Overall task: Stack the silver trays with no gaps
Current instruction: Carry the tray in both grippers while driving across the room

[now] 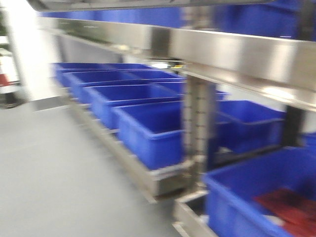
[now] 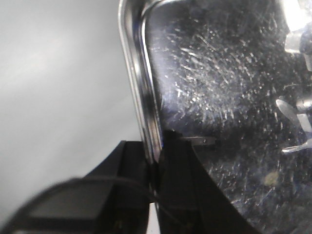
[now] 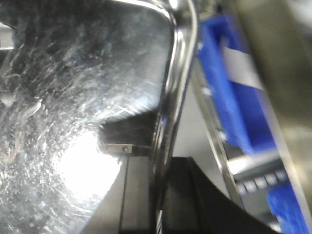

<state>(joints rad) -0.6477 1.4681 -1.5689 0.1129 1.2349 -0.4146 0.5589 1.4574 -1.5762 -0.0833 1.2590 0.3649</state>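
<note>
A silver tray [image 2: 219,73] with a scratched shiny bottom fills the left wrist view. My left gripper [image 2: 155,163] is shut on its left rim [image 2: 139,97], one black finger inside the wall and one outside. The same tray [image 3: 73,73] fills the right wrist view, where my right gripper [image 3: 158,170] is shut on its right rim [image 3: 178,73] in the same way. In the front view a thin grey edge [image 1: 123,4] along the top may be this tray. No gripper shows there. No other tray is in view.
A steel rack holds rows of blue crates [image 1: 148,131] on its lower shelf. A brushed-steel band [image 1: 237,52] crosses above them, with an upright post [image 1: 197,128]. The nearest crate [image 1: 256,197] holds red things [image 1: 291,207]. Grey floor [image 1: 49,177] lies to the left. The front view is blurred.
</note>
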